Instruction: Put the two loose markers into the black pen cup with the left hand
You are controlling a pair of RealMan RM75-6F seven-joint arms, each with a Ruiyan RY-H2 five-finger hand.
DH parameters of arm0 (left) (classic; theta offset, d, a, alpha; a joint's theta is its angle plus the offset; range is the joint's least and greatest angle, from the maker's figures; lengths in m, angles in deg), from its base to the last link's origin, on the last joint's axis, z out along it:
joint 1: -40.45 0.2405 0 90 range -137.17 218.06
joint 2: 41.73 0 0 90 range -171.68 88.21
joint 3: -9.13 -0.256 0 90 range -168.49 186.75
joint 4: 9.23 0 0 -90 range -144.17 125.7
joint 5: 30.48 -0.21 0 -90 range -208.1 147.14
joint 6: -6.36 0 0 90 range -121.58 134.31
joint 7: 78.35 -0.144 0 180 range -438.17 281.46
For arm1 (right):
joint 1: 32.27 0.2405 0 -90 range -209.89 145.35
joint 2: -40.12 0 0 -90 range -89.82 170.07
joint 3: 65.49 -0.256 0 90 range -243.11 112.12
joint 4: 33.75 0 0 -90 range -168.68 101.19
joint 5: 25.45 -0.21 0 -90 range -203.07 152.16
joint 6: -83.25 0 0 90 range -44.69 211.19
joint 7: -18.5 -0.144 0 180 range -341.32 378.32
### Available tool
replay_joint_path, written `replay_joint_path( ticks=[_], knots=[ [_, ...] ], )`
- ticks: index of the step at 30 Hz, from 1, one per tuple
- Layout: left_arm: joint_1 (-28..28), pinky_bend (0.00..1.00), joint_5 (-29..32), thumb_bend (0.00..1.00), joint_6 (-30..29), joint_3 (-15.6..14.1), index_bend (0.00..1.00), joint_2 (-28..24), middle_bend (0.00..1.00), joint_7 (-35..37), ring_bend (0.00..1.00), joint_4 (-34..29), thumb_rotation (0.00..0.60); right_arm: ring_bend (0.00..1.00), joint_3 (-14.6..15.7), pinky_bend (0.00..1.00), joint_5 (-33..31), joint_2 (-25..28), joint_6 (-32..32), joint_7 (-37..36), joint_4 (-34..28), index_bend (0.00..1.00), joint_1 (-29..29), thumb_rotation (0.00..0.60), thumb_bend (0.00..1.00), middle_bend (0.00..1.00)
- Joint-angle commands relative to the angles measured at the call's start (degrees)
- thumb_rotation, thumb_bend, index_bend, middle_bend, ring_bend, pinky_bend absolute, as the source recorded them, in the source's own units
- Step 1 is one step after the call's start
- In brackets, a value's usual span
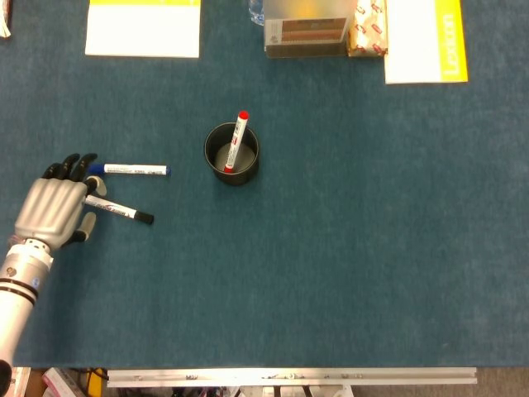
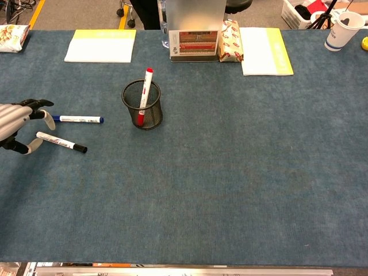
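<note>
— Where's your left hand (image 1: pixel 56 211)?

— At nine o'clock on the table (image 1: pixel 347 248), fingers spread and holding nothing, over the left ends of the black-capped marker (image 1: pixel 121 212) and blue-capped marker (image 1: pixel 132 170).

— And the black pen cup (image 1: pixel 231 154)?

— At three o'clock of both markers, well apart, a red marker (image 1: pixel 235 141) leaning inside
</note>
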Motion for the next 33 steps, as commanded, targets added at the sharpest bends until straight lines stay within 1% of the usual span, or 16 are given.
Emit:
replay_joint_path(
  ticks=[1, 5, 10, 13, 18, 20, 22, 30, 33],
  knots=[
    [-0.54, 0.14, 0.15, 0.44, 0.4, -0.14, 0.33, 0.69, 0.06, -0.22, 0.03, 0.61, 0.6, 0.42, -0.03, 0.44, 0.04, 0.11, -0.16, -0.12, -0.11, 0.48, -0.06, 0.6, 0.11, 0.39],
    [-1.35, 0.14, 0.23, 0.44, 0.97, -0.14, 0.33, 1.5, 0.06, 0.01, 0.02, 1.49, 0.6, 0.42, 0.02, 0.44, 0.16, 0.14, -0.16, -0.13, -0.18, 0.48, -0.07, 0.6, 0.12, 0.39],
    [-1.75, 0.08, 0.17, 0.43, 0.16, -0.31, 0.32, 2.14, 0.06, -0.82, 0.02, 1.75, 0.6, 0.42, 0.08, 0.44, 0.07, 0.08, 0.07, 0.06, -0.16, 0.48, -0.02, 0.6, 0.12, 0.39],
    [-1.74, 0.07, 0.36, 0.37, -0.42, -0.42, 0.32, 2.21, 0.06, -1.04, 0.02, 1.48, 0.6, 0.42, 0.07, 0.44, 0.01, 0.08, 0.13, 0.1, -0.16, 0.48, 0.0, 0.6, 0.12, 0.39],
    [-1.91, 0.07, 0.93, 0.19, -0.67, -0.52, 0.32, 2.2, 0.06, -1.02, 0.02, 1.56, 0.6, 0.42, 0.03, 0.44, -0.1, 0.08, 0.2, 0.12, -0.15, 0.48, 0.02, 0.6, 0.12, 0.39],
    [-2.05, 0.07, 1.17, 0.16, -0.61, -0.49, 0.32, 2.16, 0.06, -0.94, 0.02, 1.58, 0.6, 0.42, 0.03, 0.44, -0.13, 0.08, 0.24, 0.13, -0.15, 0.48, 0.03, 0.6, 0.12, 0.39],
    [-2.36, 0.07, 1.71, 0.15, -0.21, -0.57, 0.32, 1.95, 0.06, -1.4, 0.02, 1.49, 0.6, 0.42, 0.04, 0.44, -0.14, 0.08, 0.28, 0.14, -0.16, 0.48, 0.04, 0.6, 0.11, 0.39],
    [-5.33, 0.07, 7.67, 0.15, 2.87, -0.33, 0.36, 0.91, 0.05, -7.06, 0.02, -0.28, 0.6, 0.42, 0.09, 0.44, -0.24, 0.05, 0.51, 0.24, -0.12, 0.48, 0.1, 0.6, 0.11, 0.39],
    [-6.4, 0.07, 9.55, 0.15, 3.77, -0.23, 0.38, 1.16, 0.05, -8.16, 0.02, -0.17, 0.6, 0.42, 0.14, 0.44, -0.32, 0.03, 0.73, 0.33, -0.11, 0.48, 0.16, 0.6, 0.12, 0.39]
  ],
)
